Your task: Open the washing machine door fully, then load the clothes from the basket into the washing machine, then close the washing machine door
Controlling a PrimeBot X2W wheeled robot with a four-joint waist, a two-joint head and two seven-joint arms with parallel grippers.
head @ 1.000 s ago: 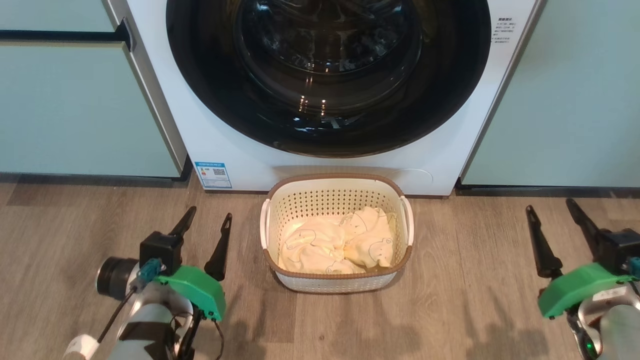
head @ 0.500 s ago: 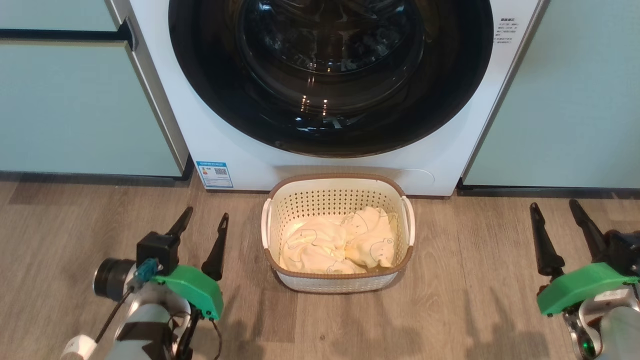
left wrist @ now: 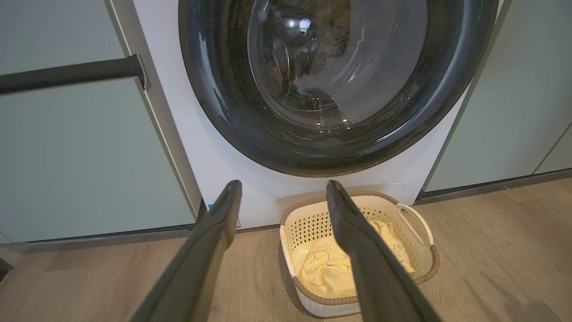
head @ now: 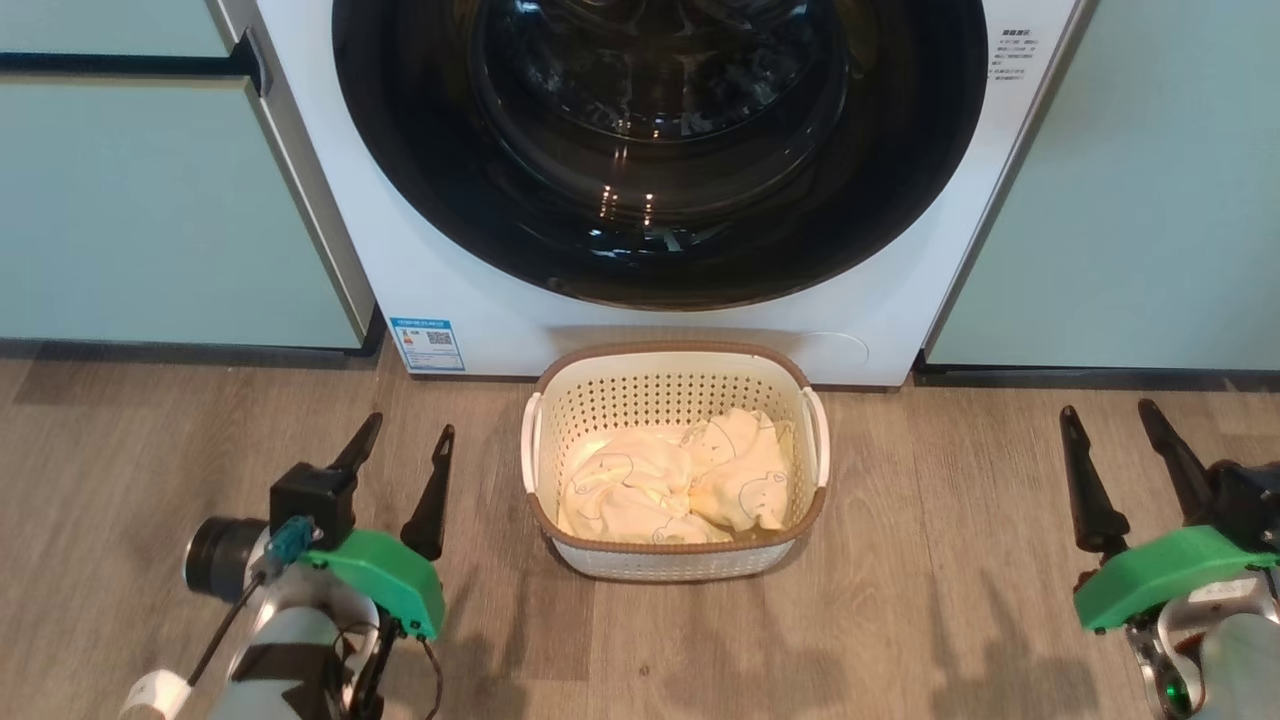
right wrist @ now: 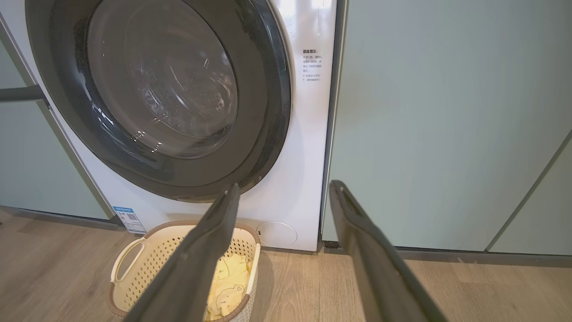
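Both hands are low over the floor (head: 900, 620), and both are released and carry nothing. The left hand (head: 410, 428) has its two fingers spread, and so does the right hand (head: 1106, 410). All four fingers point ahead at the washing machine (head: 480, 300).

The washing machine door (head: 900, 180) is the first target. It lies ahead of and above both hands, its round black rim lying against the white front. It looks closed, though I can't tell whether it is latched or a touch ajar. The hinge side can't be made out either, so the choice of arm is open. Neither hand touches the door, and both stand about equally far back from it.

The basket (head: 675, 352) sits on the floor right at the foot of the machine, under the door's lower edge and between the two hands. The left hand is nearer to it, while the right is well apart. The clothes (head: 670, 480) are bunched in its bottom.

Count: one machine, one door, one basket, two hands. There are at least two pale yellow pieces, too tangled to count surely. Pale green cabinets (head: 150, 200) flank the machine, one bank on each side.

My read: loading hasn't begun, and a swinging door could clip the basket.
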